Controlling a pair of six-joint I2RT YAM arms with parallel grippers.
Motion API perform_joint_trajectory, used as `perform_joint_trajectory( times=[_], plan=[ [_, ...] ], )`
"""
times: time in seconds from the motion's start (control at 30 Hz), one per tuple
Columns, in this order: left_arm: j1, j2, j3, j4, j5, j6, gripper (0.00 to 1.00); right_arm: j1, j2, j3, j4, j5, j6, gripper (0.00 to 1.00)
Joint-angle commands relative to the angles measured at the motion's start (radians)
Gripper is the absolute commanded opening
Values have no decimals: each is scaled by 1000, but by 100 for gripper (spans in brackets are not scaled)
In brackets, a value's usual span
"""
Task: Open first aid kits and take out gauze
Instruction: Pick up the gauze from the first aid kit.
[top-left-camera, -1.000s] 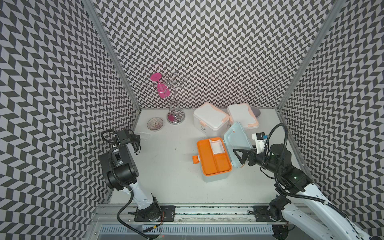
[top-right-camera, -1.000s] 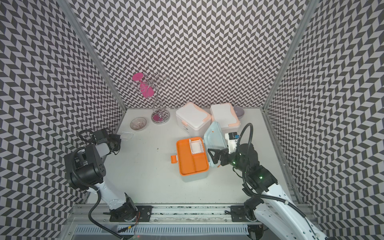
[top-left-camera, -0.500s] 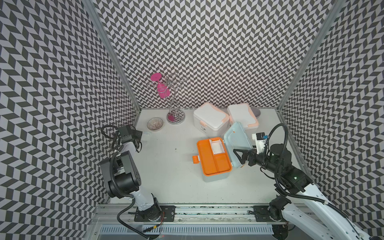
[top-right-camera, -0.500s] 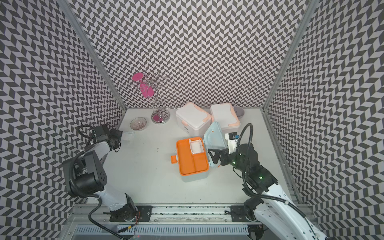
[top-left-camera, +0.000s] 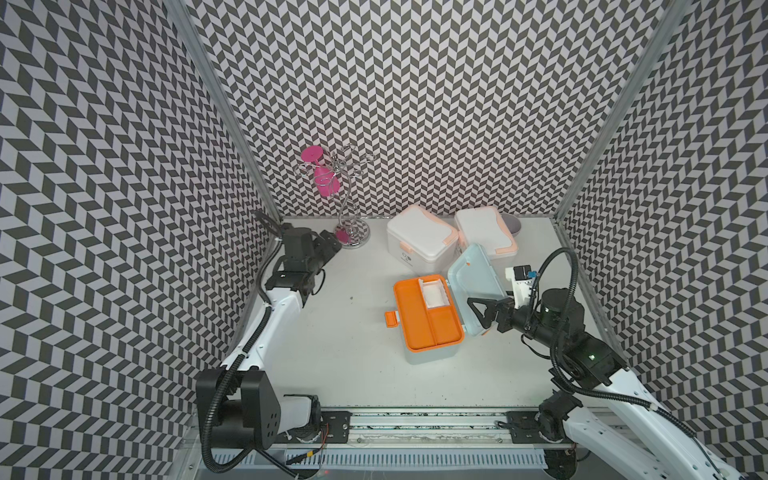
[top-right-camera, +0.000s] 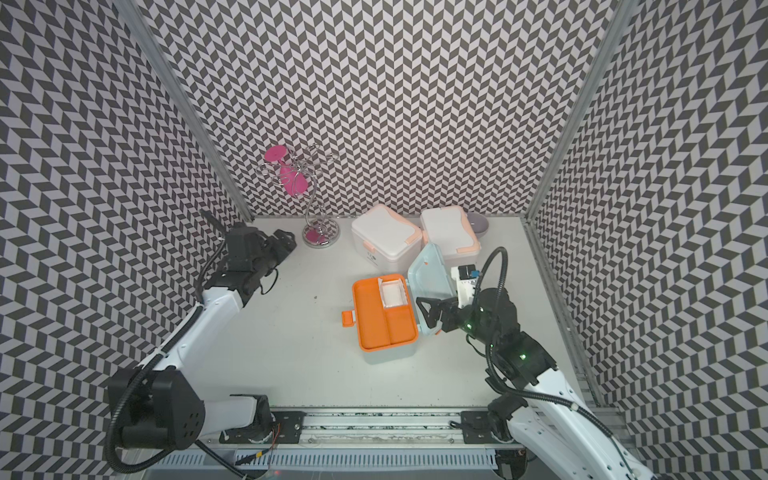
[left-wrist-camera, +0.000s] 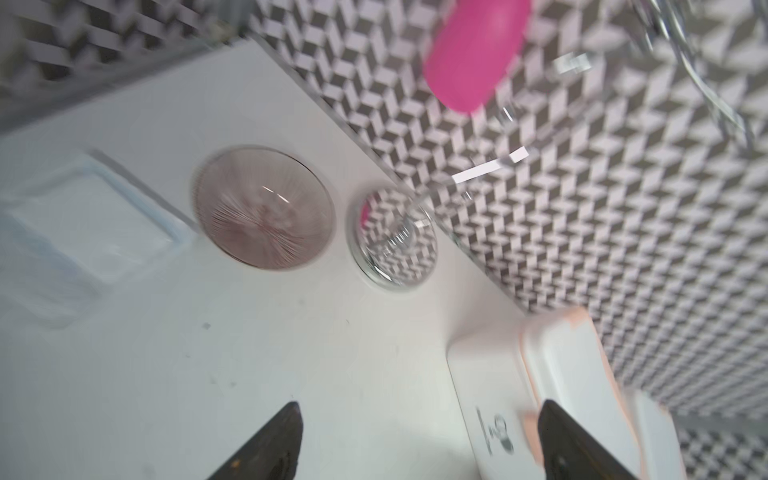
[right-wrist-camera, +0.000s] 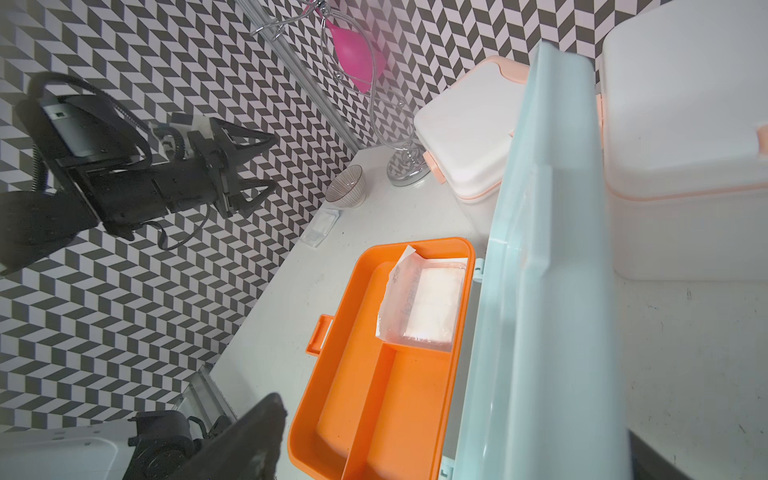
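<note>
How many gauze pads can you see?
2. One gauze pad lies in the orange tray of the open blue kit. A second gauze pad lies on the table beside the glass bowl. The two closed white kits may hide more.

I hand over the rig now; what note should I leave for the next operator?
Left gripper: open, empty, near the glass bowl.
Right gripper: open, astride the raised lid of the blue kit.
Done: one gauze lies on the table beside that bowl.
Left: the gauze in the orange tray; both white kits, closed at the back.
</note>
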Motion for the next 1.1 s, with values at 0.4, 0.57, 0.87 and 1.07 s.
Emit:
perform_joint_trajectory(
  times=[0.4,0.57,0.87,1.07],
  plan=[
    [-626,116,153,-326,-52,-122,79,1,-2,-15,33,30,1,100],
    [-681,180,201,-353,-123,-145,77,1,-6,-17,33,34,3,100],
    [-687,270,262,-382,-156,-128,62,1,-16,-22,31,42,3,100],
    [-687,315,289,-409,-170,-116,52,0,-12,-24,34,40,3,100]
  ],
)
